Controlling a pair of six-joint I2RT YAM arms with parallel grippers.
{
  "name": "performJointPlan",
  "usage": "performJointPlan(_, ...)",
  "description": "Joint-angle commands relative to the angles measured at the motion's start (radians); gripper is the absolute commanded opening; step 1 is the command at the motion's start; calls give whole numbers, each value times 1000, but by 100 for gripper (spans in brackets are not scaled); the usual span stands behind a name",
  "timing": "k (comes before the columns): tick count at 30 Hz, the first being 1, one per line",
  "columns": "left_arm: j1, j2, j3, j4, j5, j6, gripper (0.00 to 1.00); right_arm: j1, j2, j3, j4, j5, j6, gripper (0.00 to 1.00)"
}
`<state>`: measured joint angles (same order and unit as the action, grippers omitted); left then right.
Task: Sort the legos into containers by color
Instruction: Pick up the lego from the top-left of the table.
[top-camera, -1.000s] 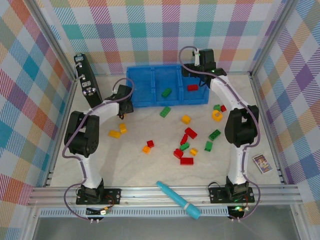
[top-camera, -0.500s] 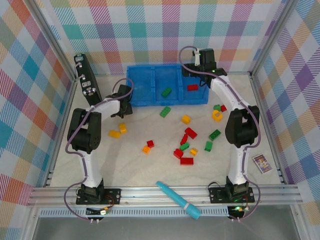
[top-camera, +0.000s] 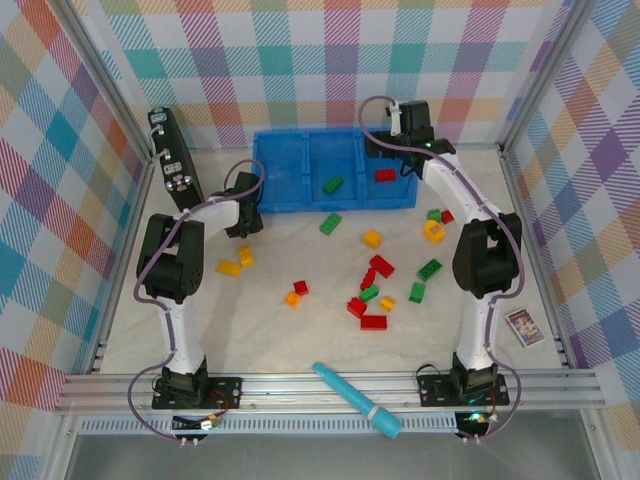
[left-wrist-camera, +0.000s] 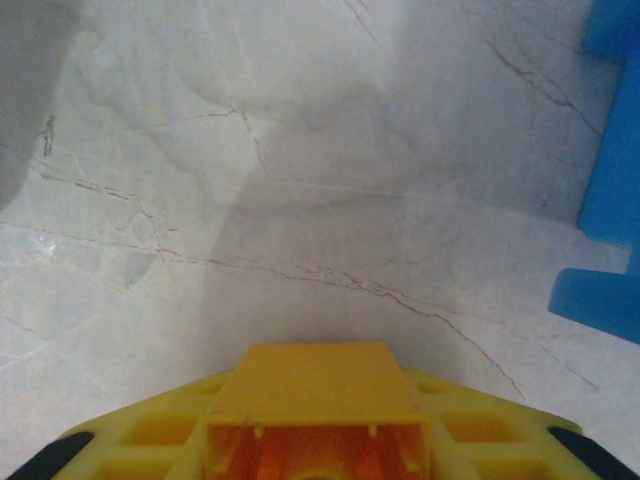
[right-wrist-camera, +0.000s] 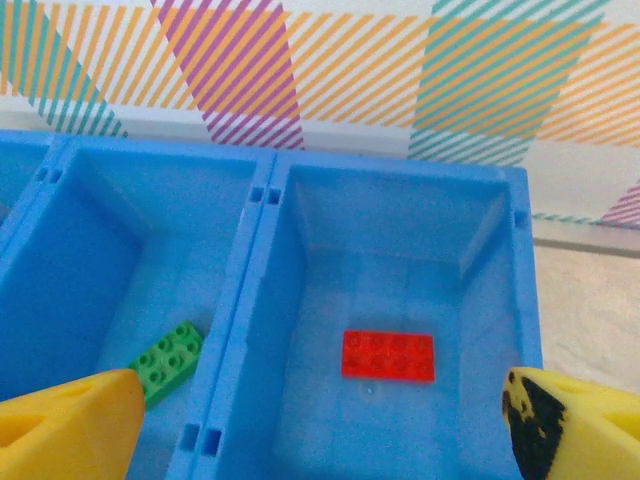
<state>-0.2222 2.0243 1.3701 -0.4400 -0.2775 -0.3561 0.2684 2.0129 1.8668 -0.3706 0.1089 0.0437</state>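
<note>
Nearest the arm bases, a teal stick (top-camera: 355, 396) lies at the front edge of the tabletop (top-camera: 260, 330), with a small picture card (top-camera: 525, 326) off to the right. Beyond them the loose legos (top-camera: 373, 321) lie scattered across the middle: red, green and yellow-orange mixed, most right of centre and 2 yellow ones on the left.

Further back, the left gripper (top-camera: 246, 222) sits low, just beside the left front corner of the blue bin (top-camera: 283, 170). In the left wrist view its fingers (left-wrist-camera: 140, 430) look clenched on a yellow-orange brick (left-wrist-camera: 315, 375), hollow underside toward the camera, above bare tabletop with the bin wall at the right.

Farthest back, the right gripper (right-wrist-camera: 320, 430) hovers over the bin with its fingers spread wide and nothing between them. Below it lie a red brick (right-wrist-camera: 388, 356) in the right compartment and a green brick (right-wrist-camera: 165, 358) in the middle one. The left compartment looks empty.

The step in hand appears to be the left arm's pick of a yellow piece. Next it likely needs to lift clear of the front wall, move over the left compartment and let go. Most of the sorting remains.
</note>
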Motion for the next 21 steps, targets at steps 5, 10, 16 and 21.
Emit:
performJointPlan(5,14,-82,-70,28,20,12,27,-23,-246,-196,-39,67,49,93)
performJointPlan(10,14,-173,-101,7,8,71,22,-74,-418,-432,-101,75,140,95)
performJointPlan(16,6,-333,-127,0,88,85,21,-213,-539,-625,-187,-60,289,96)
performJointPlan(21,-19,-377,-36,-9,176,82,20,-271,-578,-694,-214,-105,305,96)
